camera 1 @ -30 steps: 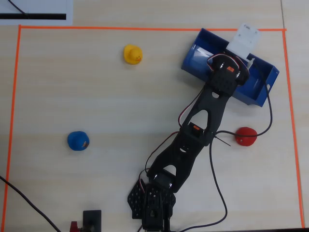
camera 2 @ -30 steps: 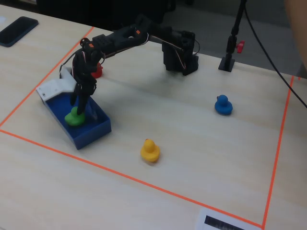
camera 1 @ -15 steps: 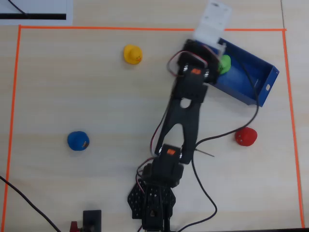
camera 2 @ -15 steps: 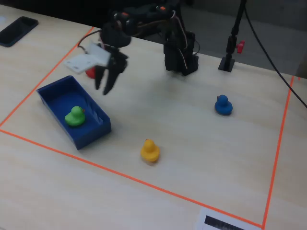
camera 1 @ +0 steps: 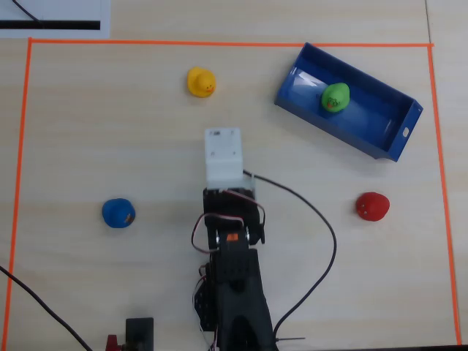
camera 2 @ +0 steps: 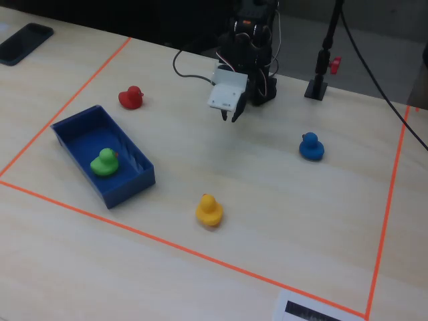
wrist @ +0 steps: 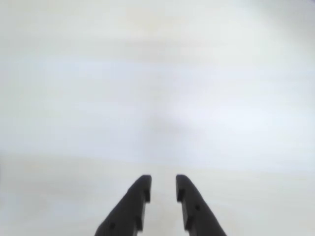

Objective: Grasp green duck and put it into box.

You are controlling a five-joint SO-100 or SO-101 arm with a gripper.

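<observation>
The green duck [camera 1: 336, 97] sits upright inside the blue box [camera 1: 387, 142] at the back right of the overhead view. In the fixed view the duck [camera 2: 103, 162] is in the box [camera 2: 130, 180] at the left. My gripper [camera 2: 234, 115] hangs near the arm's base, well away from the box, pointing down at bare table. In the wrist view the gripper [wrist: 162, 179] shows two dark fingers with a narrow gap and nothing between them. In the overhead view the white wrist housing [camera 1: 223, 156] hides the fingers.
A yellow duck [camera 1: 201, 82], a blue duck [camera 1: 118, 213] and a red duck [camera 1: 372, 206] stand on the wooden table inside an orange tape border [camera 1: 219, 42]. A black cable [camera 1: 322, 219] loops right of the arm. A black stand [camera 2: 317, 85] is behind.
</observation>
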